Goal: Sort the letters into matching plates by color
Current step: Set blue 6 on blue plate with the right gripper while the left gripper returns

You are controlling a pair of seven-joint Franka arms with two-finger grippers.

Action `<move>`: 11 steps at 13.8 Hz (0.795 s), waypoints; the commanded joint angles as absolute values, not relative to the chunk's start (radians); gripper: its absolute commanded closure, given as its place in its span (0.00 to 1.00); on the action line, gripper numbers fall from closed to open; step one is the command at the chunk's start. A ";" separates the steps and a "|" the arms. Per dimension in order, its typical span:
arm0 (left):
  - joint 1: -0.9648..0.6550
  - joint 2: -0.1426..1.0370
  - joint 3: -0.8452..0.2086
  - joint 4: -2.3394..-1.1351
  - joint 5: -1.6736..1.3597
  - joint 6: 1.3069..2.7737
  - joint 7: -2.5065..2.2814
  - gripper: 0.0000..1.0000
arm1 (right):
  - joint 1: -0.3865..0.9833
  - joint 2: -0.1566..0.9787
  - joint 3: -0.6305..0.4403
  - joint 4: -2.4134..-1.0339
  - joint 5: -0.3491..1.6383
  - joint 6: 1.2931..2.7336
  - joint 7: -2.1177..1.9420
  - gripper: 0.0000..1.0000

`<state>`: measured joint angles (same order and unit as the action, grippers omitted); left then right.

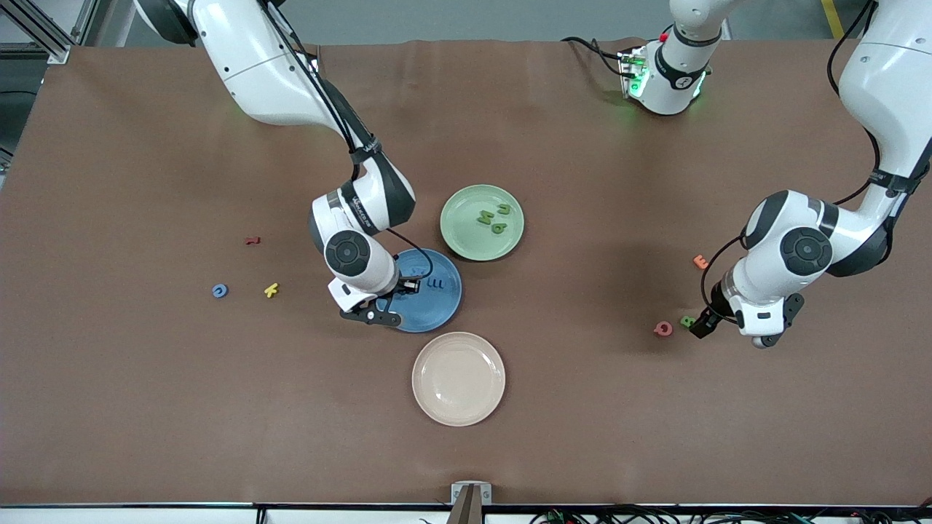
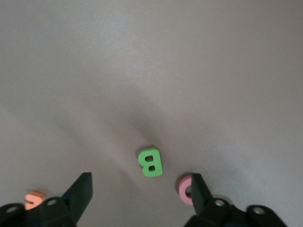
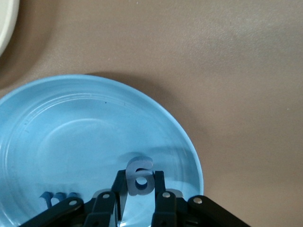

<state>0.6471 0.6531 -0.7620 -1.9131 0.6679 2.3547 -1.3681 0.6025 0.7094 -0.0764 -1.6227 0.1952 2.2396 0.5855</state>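
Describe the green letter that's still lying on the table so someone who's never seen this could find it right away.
Start at the left arm's end of the table, where the left gripper hangs open just over the brown tabletop. Right beside its fingers lies a tiny green letter B, with a pink letter next to it and an orange letter farther from the front camera. It is the only green piece not in a plate.

Front view: high, facing the robots, whole table in frame.
Left wrist view: close, looking down on the green B (image 2: 151,162), also at front view's lower right.
Right wrist view: close over the blue plate (image 3: 57,123), front view's centre.
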 commanded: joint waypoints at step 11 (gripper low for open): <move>0.607 0.715 -0.698 -1.905 0.676 2.416 -1.460 0.33 | 0.459 0.445 -0.091 -1.640 0.199 1.820 0.478 0.01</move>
